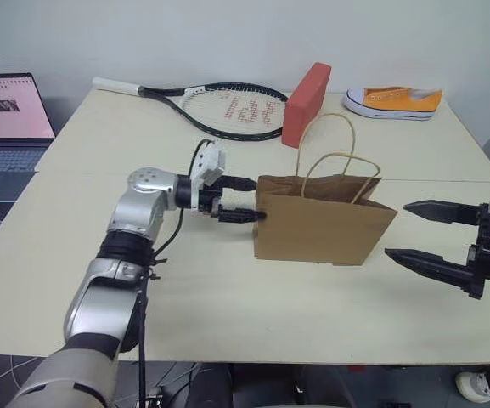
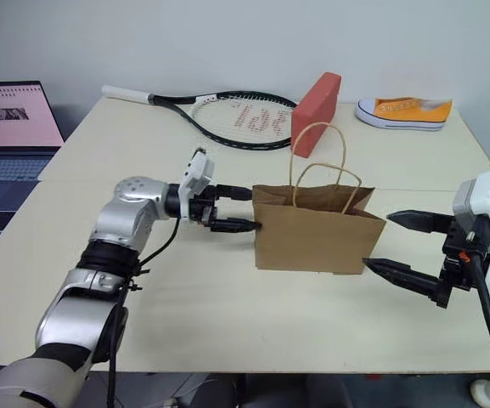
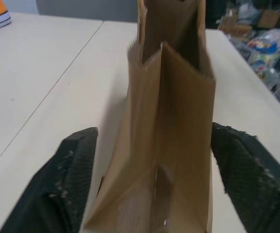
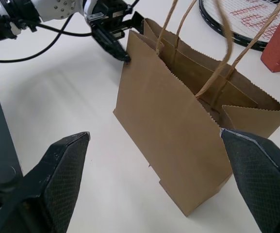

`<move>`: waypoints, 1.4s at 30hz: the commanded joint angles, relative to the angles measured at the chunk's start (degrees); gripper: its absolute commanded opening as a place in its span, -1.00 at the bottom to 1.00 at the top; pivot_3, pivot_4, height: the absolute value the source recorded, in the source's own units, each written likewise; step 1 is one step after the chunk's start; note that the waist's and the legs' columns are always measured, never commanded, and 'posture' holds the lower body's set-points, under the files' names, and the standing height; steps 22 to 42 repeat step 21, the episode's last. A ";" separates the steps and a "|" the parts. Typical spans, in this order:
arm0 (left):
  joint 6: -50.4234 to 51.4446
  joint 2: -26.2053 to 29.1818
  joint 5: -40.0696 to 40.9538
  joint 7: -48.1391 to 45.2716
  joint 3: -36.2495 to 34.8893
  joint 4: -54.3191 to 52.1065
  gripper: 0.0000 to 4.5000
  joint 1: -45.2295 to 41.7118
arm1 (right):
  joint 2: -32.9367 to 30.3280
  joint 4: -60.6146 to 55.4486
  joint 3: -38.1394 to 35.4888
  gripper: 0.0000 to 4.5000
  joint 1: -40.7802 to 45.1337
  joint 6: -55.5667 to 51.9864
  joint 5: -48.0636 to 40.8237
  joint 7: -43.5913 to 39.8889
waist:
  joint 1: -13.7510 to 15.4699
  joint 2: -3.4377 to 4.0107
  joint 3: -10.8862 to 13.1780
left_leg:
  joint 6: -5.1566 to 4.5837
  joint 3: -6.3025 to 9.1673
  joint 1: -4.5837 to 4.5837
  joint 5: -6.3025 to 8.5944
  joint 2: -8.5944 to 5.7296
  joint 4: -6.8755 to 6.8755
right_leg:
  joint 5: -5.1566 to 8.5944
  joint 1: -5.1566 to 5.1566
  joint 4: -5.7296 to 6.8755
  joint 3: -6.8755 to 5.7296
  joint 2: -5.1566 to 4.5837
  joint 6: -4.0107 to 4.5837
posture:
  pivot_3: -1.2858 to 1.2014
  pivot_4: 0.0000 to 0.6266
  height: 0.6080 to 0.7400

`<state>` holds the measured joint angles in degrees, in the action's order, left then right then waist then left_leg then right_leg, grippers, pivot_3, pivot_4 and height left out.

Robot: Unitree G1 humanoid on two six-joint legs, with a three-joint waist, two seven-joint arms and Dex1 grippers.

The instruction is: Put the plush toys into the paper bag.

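Note:
The brown paper bag (image 1: pixel 321 221) stands upright in the middle of the table (image 1: pixel 228 306), mouth open and its two cord handles (image 1: pixel 338 157) raised. My left gripper (image 1: pixel 257 200) is open at the bag's left end, with one finger on each side of the narrow folded edge (image 3: pixel 178 121). To the right of the bag, my right gripper (image 1: pixel 397 229) hovers open with nothing between its fingers, pointing at the bag's right end. The plush toys are out of view; what lies inside the bag cannot be seen.
A tennis racket (image 1: pixel 219 106) lies at the back of the table. A red block (image 1: pixel 306 102) leans just behind the bag, and an orange-and-white sneaker (image 1: pixel 393 102) sits at the back right. An open laptop (image 1: pixel 7 110) stands off the table's left side.

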<state>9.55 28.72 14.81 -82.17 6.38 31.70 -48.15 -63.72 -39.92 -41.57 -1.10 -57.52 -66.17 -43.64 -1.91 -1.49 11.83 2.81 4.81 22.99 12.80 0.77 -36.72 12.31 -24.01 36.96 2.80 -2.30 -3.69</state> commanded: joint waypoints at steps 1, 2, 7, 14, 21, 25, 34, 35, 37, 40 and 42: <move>-0.47 3.88 -2.10 4.02 -1.54 -5.85 0.72 3.60 | -1.37 1.71 1.91 1.00 0.95 4.20 5.16 -1.86 | 0.11 0.00 0.00 | 0.00 0.01 0.00 0.00 0.00 0.00 | 0.00 -0.01 0.02 -0.01 0.00 0.00 | 0.03 -0.52 1.00; -0.42 5.23 -2.93 6.11 -2.03 -7.83 0.72 5.18 | -1.60 2.45 3.05 1.00 0.94 6.92 8.63 -3.08 | 0.14 0.00 0.00 | 0.00 0.01 0.00 0.00 0.00 0.00 | 0.00 -0.02 0.02 -0.01 0.00 0.00 | 0.03 -0.52 1.00; 5.96 13.38 -2.28 12.22 -6.95 -22.29 0.72 14.46 | -3.20 10.23 5.99 1.00 2.23 16.08 18.33 -9.95 | 0.08 0.00 0.01 | 0.01 0.00 0.03 0.00 0.00 -0.02 | 0.00 -0.02 -0.03 0.00 -0.01 -0.01 | 0.03 -0.52 1.00; 16.47 23.97 4.90 14.28 -19.93 -40.22 0.72 30.14 | -11.63 25.28 7.57 1.00 4.59 22.35 25.45 -25.16 | 0.07 0.02 0.01 | 0.01 -0.08 -0.07 0.00 0.07 0.10 | 0.24 -0.05 0.00 -0.02 -0.02 0.40 | 0.03 -0.52 1.00; 19.88 26.66 9.15 14.50 -23.65 -41.86 0.72 32.93 | -12.56 29.41 9.76 1.00 7.20 23.39 27.77 -29.44 | 0.30 0.01 0.01 | 0.01 -0.20 -0.06 0.00 0.08 0.00 | 0.34 -0.04 -0.03 -0.03 -0.07 0.58 | 0.03 -0.52 1.00; 19.88 26.66 9.15 14.50 -23.65 -41.86 0.72 32.93 | -12.56 29.41 9.76 1.00 7.20 23.39 27.77 -29.44 | 0.30 0.01 0.01 | 0.01 -0.20 -0.06 0.00 0.08 0.00 | 0.34 -0.04 -0.03 -0.03 -0.07 0.58 | 0.03 -0.52 1.00; 19.88 26.66 9.15 14.50 -23.65 -41.86 0.72 32.93 | -12.56 29.41 9.76 1.00 7.20 23.39 27.77 -29.44 | 0.30 0.01 0.01 | 0.01 -0.20 -0.06 0.00 0.08 0.00 | 0.34 -0.04 -0.03 -0.03 -0.07 0.58 | 0.03 -0.52 1.00; 19.88 26.66 9.15 14.50 -23.65 -41.86 0.72 32.93 | -12.56 29.41 9.76 1.00 7.20 23.39 27.77 -29.44 | 0.30 0.01 0.01 | 0.01 -0.20 -0.06 0.00 0.08 0.00 | 0.34 -0.04 -0.03 -0.03 -0.07 0.58 | 0.03 -0.52 1.00; 19.88 26.66 9.15 14.50 -23.65 -41.86 0.72 32.93 | -12.56 29.41 9.76 1.00 7.20 23.39 27.77 -29.44 | 0.30 0.01 0.01 | 0.01 -0.20 -0.06 0.00 0.08 0.00 | 0.34 -0.04 -0.03 -0.03 -0.07 0.58 | 0.03 -0.52 1.00; 19.88 26.66 9.15 14.50 -23.65 -41.86 0.72 32.93 | -12.56 29.41 9.76 1.00 7.20 23.39 27.77 -29.44 | 0.30 0.01 0.01 | 0.01 -0.20 -0.06 0.00 0.08 0.00 | 0.34 -0.04 -0.03 -0.03 -0.07 0.58 | 0.03 -0.52 1.00; 19.88 26.66 9.15 14.50 -23.65 -41.86 0.72 32.93 | -12.56 29.41 9.76 1.00 7.20 23.39 27.77 -29.44 | 0.30 0.01 0.01 | 0.01 -0.20 -0.06 0.00 0.08 0.00 | 0.34 -0.04 -0.03 -0.03 -0.07 0.58 | 0.03 -0.52 1.00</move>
